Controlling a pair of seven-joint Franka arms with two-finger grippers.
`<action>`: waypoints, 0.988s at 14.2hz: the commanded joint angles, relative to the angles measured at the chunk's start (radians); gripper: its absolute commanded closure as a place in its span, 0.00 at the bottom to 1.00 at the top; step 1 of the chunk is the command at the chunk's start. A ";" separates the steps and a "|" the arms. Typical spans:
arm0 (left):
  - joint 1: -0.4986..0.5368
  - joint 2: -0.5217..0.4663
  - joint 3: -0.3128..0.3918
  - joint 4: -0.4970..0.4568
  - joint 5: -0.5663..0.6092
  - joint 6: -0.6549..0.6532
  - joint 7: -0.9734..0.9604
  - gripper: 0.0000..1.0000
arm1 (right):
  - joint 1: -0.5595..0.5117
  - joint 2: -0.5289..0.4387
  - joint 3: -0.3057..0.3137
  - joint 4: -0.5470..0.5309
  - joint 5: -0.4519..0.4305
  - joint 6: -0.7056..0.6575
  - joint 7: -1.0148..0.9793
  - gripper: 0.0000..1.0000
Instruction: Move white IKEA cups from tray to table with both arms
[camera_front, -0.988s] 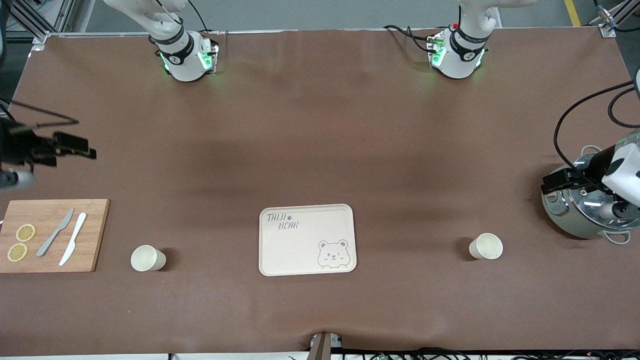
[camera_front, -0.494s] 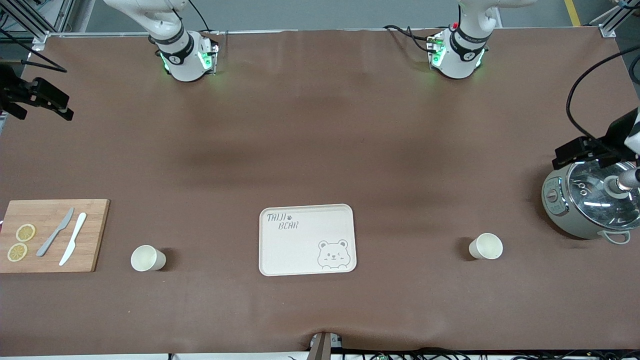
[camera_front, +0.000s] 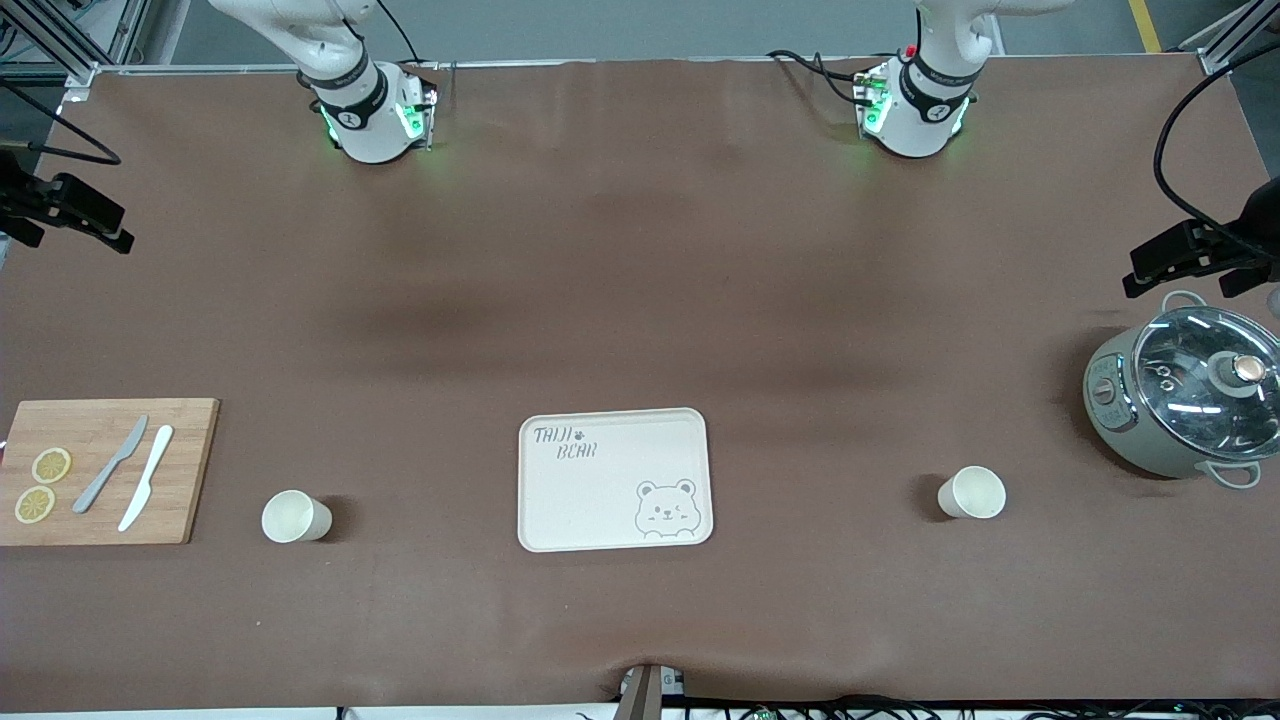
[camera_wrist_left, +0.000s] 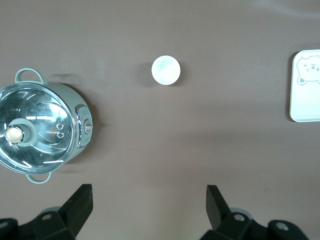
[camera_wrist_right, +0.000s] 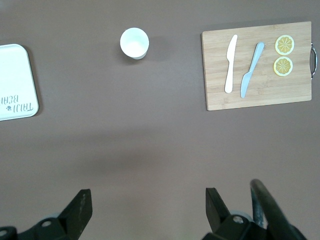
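Both cups (camera_front: 296, 516) (camera_front: 972, 492) stood upright on the worktop (camera_front: 640, 300) beside the bare tray (camera_front: 613, 480); the left gripper (camera_wrist_left: 149, 207) and right gripper (camera_wrist_right: 148, 208) hung high, jaws wide and empty, so retreat should stay high, clear of pot (camera_front: 1184, 388) and cutting board (camera_front: 105, 470).

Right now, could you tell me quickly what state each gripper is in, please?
Left gripper: open, holding nothing, up over the table near the pot.
Right gripper: open, holding nothing, up over the table's right-arm end.
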 joint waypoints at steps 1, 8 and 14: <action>0.012 -0.026 -0.005 -0.019 0.013 -0.010 0.021 0.00 | -0.018 -0.012 0.009 -0.012 0.016 0.004 0.016 0.00; 0.011 -0.026 -0.007 -0.019 0.013 -0.010 0.021 0.00 | -0.034 -0.014 0.009 -0.012 0.032 0.004 0.014 0.00; 0.011 -0.026 -0.005 -0.021 0.013 -0.010 0.021 0.00 | -0.034 -0.011 0.009 -0.014 0.033 0.007 0.014 0.00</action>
